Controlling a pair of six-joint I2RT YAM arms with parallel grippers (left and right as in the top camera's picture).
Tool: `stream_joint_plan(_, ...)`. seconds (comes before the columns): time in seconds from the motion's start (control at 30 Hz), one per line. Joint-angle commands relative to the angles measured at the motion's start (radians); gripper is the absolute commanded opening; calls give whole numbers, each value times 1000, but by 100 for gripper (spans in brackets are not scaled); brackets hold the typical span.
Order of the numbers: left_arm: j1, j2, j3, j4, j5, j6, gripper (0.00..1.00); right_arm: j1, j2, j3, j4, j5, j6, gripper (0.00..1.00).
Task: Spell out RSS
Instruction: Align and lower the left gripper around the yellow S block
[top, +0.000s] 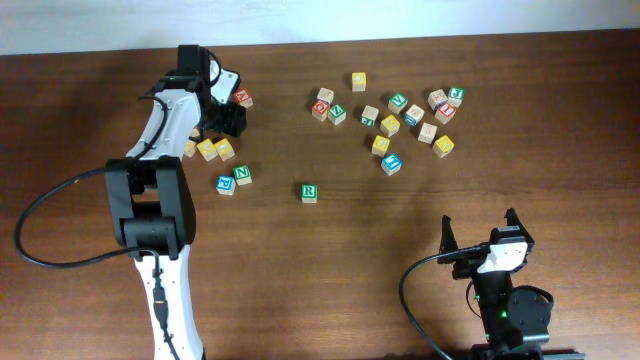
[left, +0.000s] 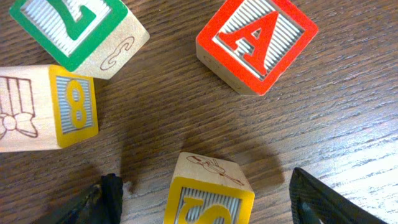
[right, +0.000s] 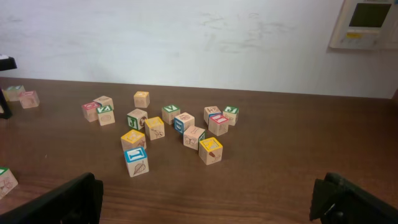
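- Left of the overhead view: the left gripper (top: 222, 118) points down into a small group of letter cubes on the dark wooden table (top: 330, 280).
- In its wrist view the jaws are released. One dark finger (left: 93, 202) sits at each lower corner, and a yellow-faced S cube (left: 208, 199) stands between them at bottom centre, touched by neither.
- Around that cube, all apart from it: a yellow 8 cube (left: 46, 109) at left, a green-framed cube (left: 74, 28) at upper left and a red A cube (left: 255, 43) at upper right.
- Centre of the overhead view: the green R cube (top: 310, 192) lies alone, well apart from both groups.
- Upper right: a loose cluster of cubes (top: 390, 125), several yellow-faced, with letters too small to read.
- Lower right: the right gripper (top: 480, 228) has its jaws spread wide, with nothing between them.
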Motion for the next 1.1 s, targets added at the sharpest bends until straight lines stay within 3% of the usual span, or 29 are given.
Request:
stream_joint_plan(0.0,-2,5,6,5,10,12,72,6,1,-5,-5,2,1,98)
stream_joint_plan(0.13,-2,5,6,6,10,12,63,6,1,-5,-5,2,1,98)
stream_joint_plan(0.43,-2,5,6,-5,10,12,59,6,1,-5,-5,2,1,98)
stream_joint_plan(0.7,-2,5,6,-21,10,11,44,6,1,-5,-5,2,1,98)
stream_joint_plan(1.07,-2,5,6,-24,10,8,41,6,1,-5,-5,2,1,98)
